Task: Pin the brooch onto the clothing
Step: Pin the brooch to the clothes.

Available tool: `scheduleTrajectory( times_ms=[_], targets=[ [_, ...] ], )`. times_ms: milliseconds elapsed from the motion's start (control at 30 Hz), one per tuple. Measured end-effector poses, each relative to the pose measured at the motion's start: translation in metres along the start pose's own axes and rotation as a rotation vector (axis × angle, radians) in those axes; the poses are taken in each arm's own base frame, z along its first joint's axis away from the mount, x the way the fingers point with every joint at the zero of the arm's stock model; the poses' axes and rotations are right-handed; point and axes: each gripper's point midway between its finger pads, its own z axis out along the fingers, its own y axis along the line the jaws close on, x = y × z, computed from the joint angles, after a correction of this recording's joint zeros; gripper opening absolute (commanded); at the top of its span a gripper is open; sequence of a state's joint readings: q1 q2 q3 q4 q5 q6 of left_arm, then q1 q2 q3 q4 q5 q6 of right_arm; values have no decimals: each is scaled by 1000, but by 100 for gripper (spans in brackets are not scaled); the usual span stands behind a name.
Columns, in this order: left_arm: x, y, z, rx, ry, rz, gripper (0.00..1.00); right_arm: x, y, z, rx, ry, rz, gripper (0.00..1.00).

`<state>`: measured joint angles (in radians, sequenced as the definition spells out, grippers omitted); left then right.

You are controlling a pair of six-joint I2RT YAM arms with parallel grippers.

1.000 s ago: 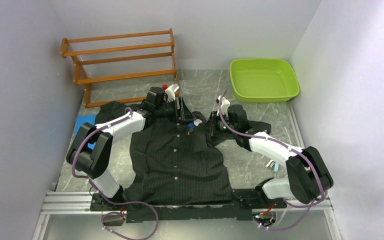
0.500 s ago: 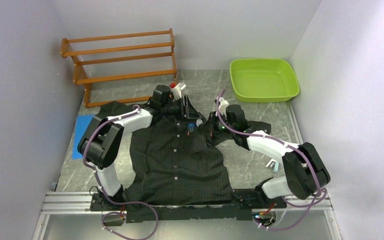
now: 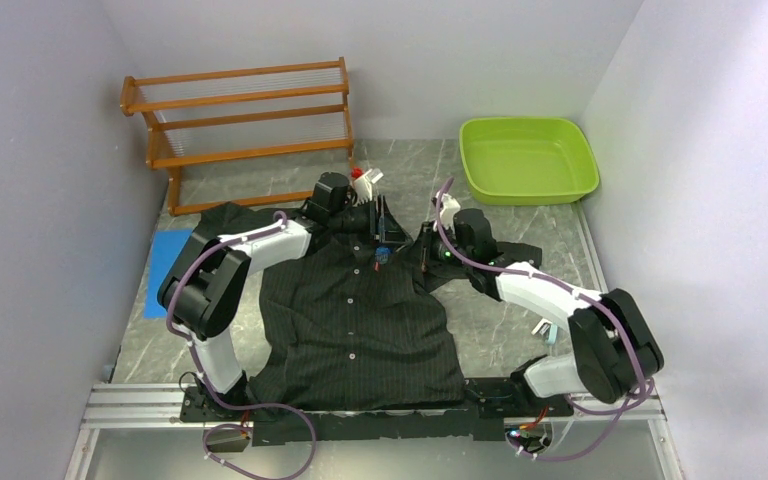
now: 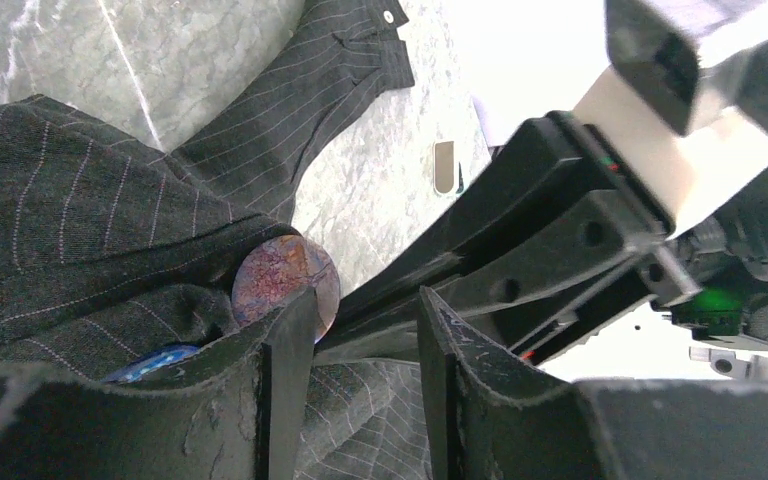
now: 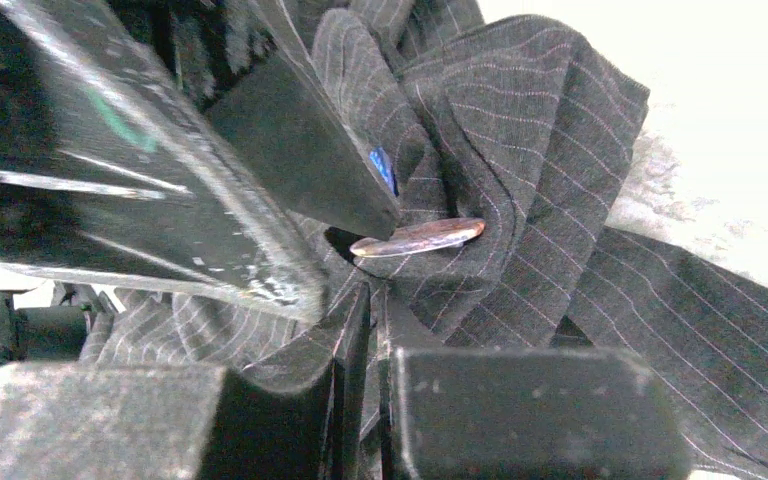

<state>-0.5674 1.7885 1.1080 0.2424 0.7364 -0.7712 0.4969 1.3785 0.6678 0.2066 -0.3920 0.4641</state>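
So the pinstriped shirt (image 3: 360, 320) is lying flat, front up, on the grey marbled table (image 3: 410, 165), collar at the far end and hem at the near edge by the arm bases. Both arms reach in to the collar area and meet there. The brooch (image 4: 285, 285) is a round disc with a mottled reddish-purple face, and it sits right in a bunched-up fold of the shirt near the collar. In the right wrist view you only get it edge-on (image 5: 420, 238).

Left gripper (image 4: 365, 310) has its fingers apart with a clear gap between them. One fingertip is right against the rim of the brooch, but I honestly can't tell if it's gripping anything. Right gripper (image 5: 372, 300) has its fingers almost together, pinching a fold of the shirt fabric just under the brooch. From the left wrist camera its black fingers point straight at the disc, tips just beside it.

Further back there's a wooden rack (image 3: 240, 120) against the wall on the left and a lime green tub (image 3: 528, 160) on the right, the tub apart from the shirt but the rack right next to its sleeve
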Motion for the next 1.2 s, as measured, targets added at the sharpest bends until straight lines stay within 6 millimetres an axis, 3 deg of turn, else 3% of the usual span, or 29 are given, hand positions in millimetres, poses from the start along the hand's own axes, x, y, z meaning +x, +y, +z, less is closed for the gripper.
scheduleTrajectory(
  times_ms=[267,533,733,800,900,1033,1100,1200],
  targets=[
    [5,-3,5,-5,5,23,44,-22,12,-28,23,-96,-27,17],
    [28,10,14,-106,56,78,44,-19,-4,-56,111,-167,-9,16],
    [40,18,17,-193,87,134,64,-21,-40,-80,208,-244,82,20],
    [39,19,14,-215,86,143,70,-19,-54,-85,246,-248,123,31],
    [30,7,3,-224,55,182,76,-14,-70,-89,290,-244,175,49],
    [3,-25,-25,-202,-30,258,81,-9,-80,-90,309,-234,211,63],
    [-16,-38,-45,-194,-90,285,87,-4,-88,-90,325,-225,235,68],
    [-47,-39,-83,-233,-194,301,93,7,-102,-89,353,-202,287,78]
  ],
)
